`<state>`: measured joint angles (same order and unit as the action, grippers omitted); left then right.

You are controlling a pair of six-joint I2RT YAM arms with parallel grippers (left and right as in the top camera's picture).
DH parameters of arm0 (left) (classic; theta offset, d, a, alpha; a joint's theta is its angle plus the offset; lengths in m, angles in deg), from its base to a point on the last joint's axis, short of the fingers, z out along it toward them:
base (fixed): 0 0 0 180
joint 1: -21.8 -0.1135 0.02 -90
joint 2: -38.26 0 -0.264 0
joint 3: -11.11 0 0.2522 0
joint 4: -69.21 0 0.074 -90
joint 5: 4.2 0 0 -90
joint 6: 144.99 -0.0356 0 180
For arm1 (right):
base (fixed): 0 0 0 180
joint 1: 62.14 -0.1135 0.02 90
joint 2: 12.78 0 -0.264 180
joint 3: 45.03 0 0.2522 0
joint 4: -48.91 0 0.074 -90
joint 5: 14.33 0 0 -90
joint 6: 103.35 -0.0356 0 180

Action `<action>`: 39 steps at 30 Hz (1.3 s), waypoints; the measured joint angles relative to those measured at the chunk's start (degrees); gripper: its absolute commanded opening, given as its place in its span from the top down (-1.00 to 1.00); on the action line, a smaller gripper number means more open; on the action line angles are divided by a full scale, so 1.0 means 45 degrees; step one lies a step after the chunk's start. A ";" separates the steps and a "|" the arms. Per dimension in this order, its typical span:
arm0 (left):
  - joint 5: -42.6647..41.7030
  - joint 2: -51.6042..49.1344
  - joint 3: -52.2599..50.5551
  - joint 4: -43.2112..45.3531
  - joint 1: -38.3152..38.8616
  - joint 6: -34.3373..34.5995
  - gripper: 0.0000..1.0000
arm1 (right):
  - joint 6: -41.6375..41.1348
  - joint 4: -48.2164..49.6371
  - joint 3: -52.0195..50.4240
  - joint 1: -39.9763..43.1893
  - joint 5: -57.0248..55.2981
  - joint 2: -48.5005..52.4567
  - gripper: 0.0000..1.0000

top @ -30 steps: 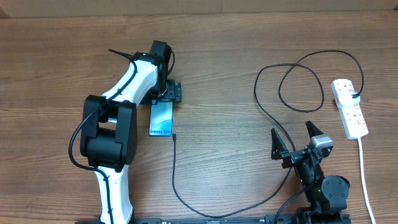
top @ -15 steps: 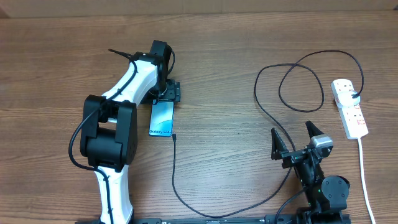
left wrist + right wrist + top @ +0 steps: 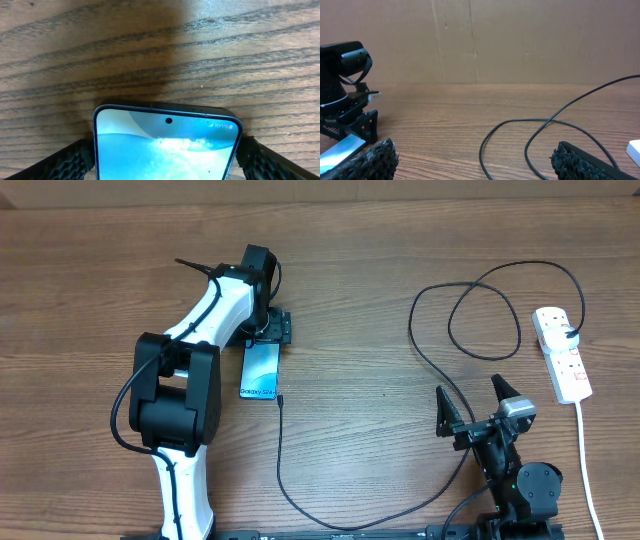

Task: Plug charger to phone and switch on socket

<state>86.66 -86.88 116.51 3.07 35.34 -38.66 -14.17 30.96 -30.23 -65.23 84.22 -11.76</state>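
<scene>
Robotics lab: white arm (image 3: 215, 310) at wooden table (image 3: 350, 280), cardboard backdrop (image 3: 520, 40).

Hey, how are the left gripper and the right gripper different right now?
The left gripper is stretched out across the table; the right gripper sits back near the front edge. The left gripper is open around the phone, fingers at both its edges; the right gripper is spread wide, holding nothing. Both have black textured fingers.
</scene>
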 measured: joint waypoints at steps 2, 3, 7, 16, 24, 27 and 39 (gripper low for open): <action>0.0000 0.0000 0.0000 0.0000 0.0000 0.0000 -0.81 | -0.0005 0.0005 0.0000 0.0000 0.0000 0.0000 -1.00; 0.0000 0.0000 0.0000 0.0000 0.0000 0.0000 -0.82 | 0.0000 0.0015 0.0000 0.0000 0.0005 0.0000 -1.00; 0.0000 0.0000 0.0000 0.0000 0.0000 0.0000 -0.87 | -0.0005 0.0005 0.0000 0.0000 0.0000 0.0000 -1.00; 0.0019 0.0000 0.0000 0.0019 0.0058 0.0000 -0.99 | -0.0005 0.0005 0.0000 0.0000 0.0000 0.0000 -1.00; 0.0019 0.0000 0.0000 0.0019 0.0058 0.0005 -0.87 | 0.0000 0.0005 0.0000 0.0000 0.0005 0.0000 -1.00; 0.0019 0.0000 0.0000 0.0019 0.0058 0.0005 -0.87 | -0.0005 0.0015 0.0000 0.0000 0.0000 0.0000 -1.00; -0.0044 0.0000 0.0029 -0.0442 0.0058 0.0000 -0.70 | -0.0005 0.0010 0.0000 0.0000 0.0005 0.0000 -1.00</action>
<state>86.47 -86.88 116.64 1.08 35.60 -38.66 -14.20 31.00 -30.23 -65.23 84.24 -11.76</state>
